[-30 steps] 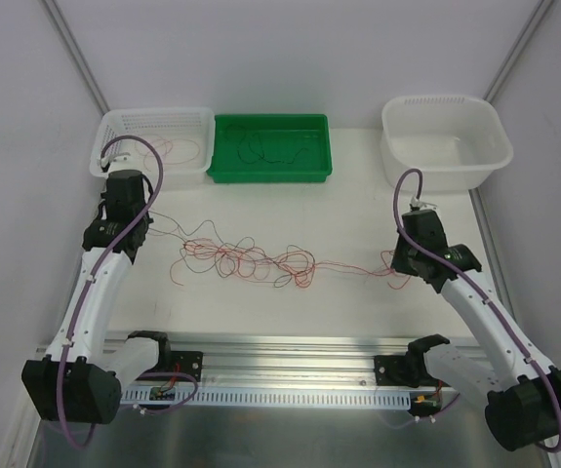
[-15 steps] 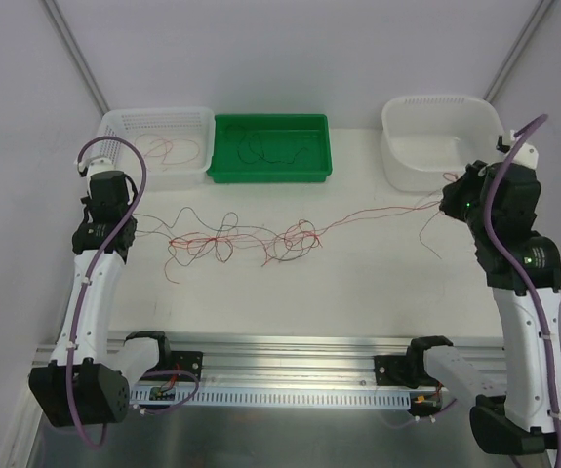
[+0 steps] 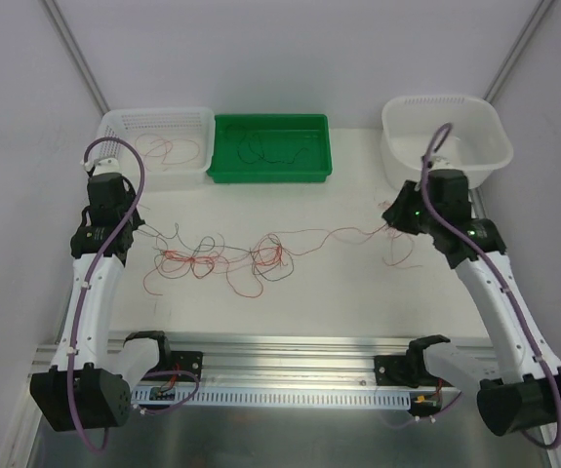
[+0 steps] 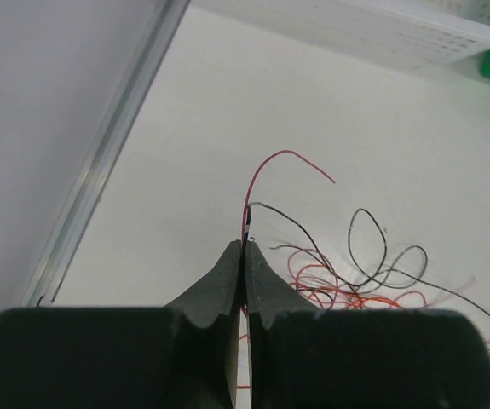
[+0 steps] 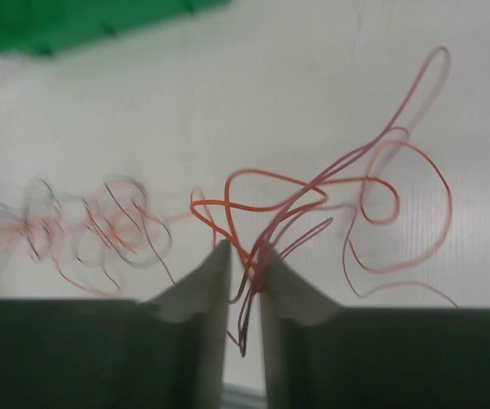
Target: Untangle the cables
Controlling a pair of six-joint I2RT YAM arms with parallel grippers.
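Note:
The cables [image 3: 223, 259] are thin orange-red, pinkish and dark wires, lying in a loose string of loops across the table's middle. One strand runs right to my right gripper [image 3: 389, 218]. My left gripper [image 3: 136, 226] is at the tangle's left end. In the left wrist view it [image 4: 245, 245] is shut on a red and a dark wire, with more loops [image 4: 347, 285] to the right. In the right wrist view my right gripper [image 5: 245, 256] stands a little open, and orange and pinkish wires [image 5: 313, 189] pass through the gap against the right finger.
A white mesh basket [image 3: 124, 127] holding red wires stands at the back left. A green tray [image 3: 223, 171] holding dark wires is beside it. A white tub [image 3: 397, 146] is at the back right. An aluminium rail [image 3: 290, 356] runs along the near edge.
My right gripper has come down and left from beside the tub. The taut strand has slackened, and the tangle has bunched and shifted left. My left gripper has barely moved.

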